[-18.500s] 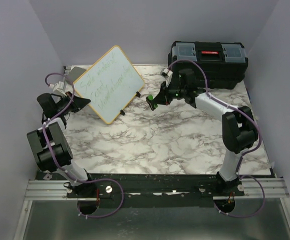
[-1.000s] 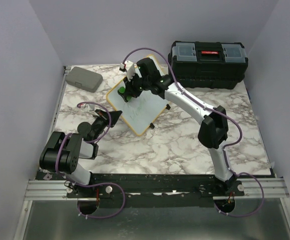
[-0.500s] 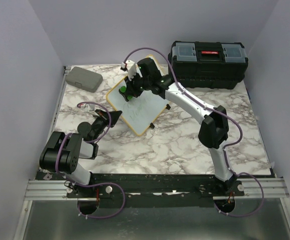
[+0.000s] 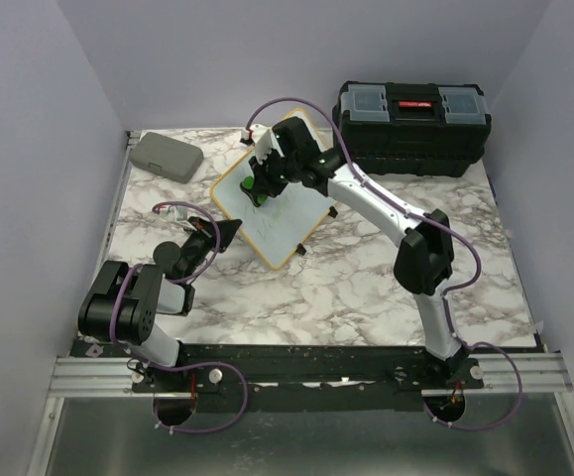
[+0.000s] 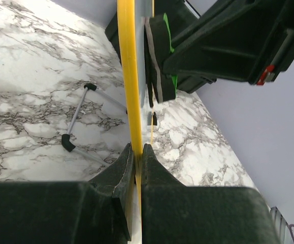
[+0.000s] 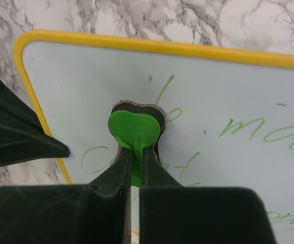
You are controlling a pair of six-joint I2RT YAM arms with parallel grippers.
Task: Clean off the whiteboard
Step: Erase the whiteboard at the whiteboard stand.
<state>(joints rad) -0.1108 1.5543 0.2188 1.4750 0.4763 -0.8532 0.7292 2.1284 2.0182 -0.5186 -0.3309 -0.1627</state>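
The board (image 4: 285, 220) stands propped on its wire legs (image 5: 80, 109) on the table (image 4: 366, 288), left of the toolbox (image 4: 412, 114) and a bit nearer the arms. The left gripper (image 4: 229, 229) is on the side of it away from the toolbox, its fingers (image 5: 124, 168) pinched tight on the thin yellow frame (image 5: 128, 76) and on nothing more. The right gripper (image 4: 257, 184) reaches across from the toolbox side, clamped narrow on the green eraser (image 6: 134, 127), whose pad sits against the white face.

Green writing (image 6: 248, 127) is plain to see beside the eraser, so I'd judge a good deal of wiping is left.

What worries me is that one pinch. It grips a sliver of frame near the middle of a short side, and every stroke pushes on the face some way off from it. A hard or sideways stroke could swing the board about the fingers, pull the frame out of them, or rock it back off its legs. The eraser is held only by its thin green top, so drag might twist it in the jaws or tip the pad off flat, leaving streaks. Too light a press would also skim over the letters.
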